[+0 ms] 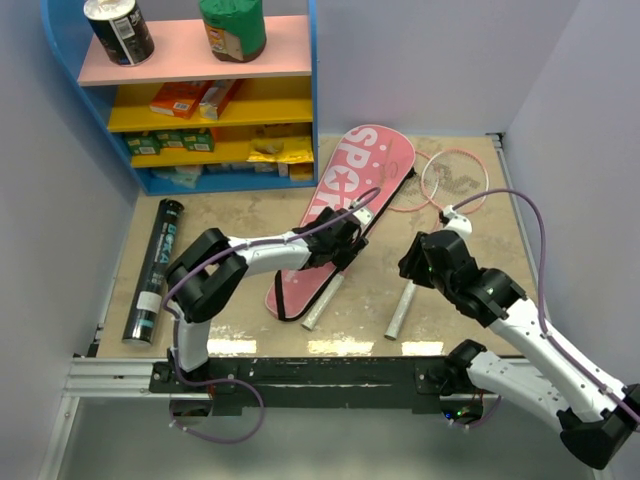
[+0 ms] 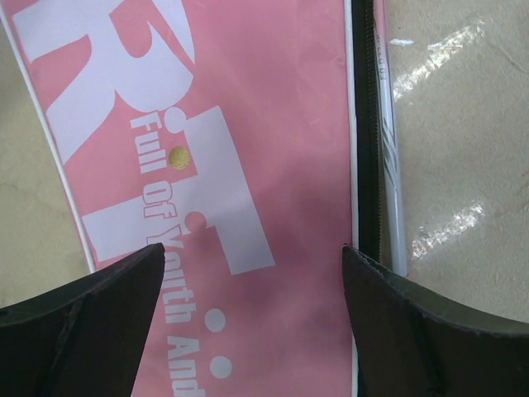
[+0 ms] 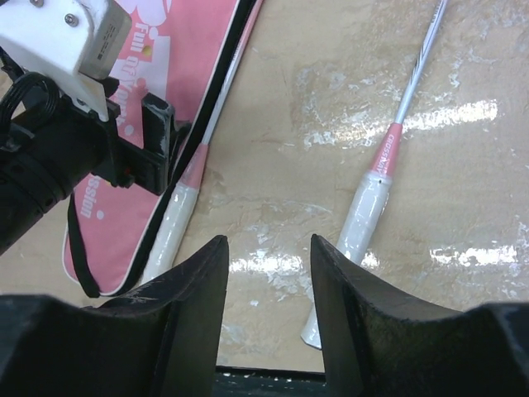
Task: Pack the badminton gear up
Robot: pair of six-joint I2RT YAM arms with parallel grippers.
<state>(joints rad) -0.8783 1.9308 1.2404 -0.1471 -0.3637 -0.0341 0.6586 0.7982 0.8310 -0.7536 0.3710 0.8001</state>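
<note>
My left fingers [image 2: 83, 322] spread wide over the pink cover [image 2: 273, 124]; my right fingers [image 3: 182, 314] stand apart, empty, above the counter [image 3: 314, 165].

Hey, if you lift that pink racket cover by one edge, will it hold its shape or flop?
Probably flops: the pink cover looks like thin fabric lying flat. Likely light, being so thin. The racket lying along its zip edge may get dragged.
</note>
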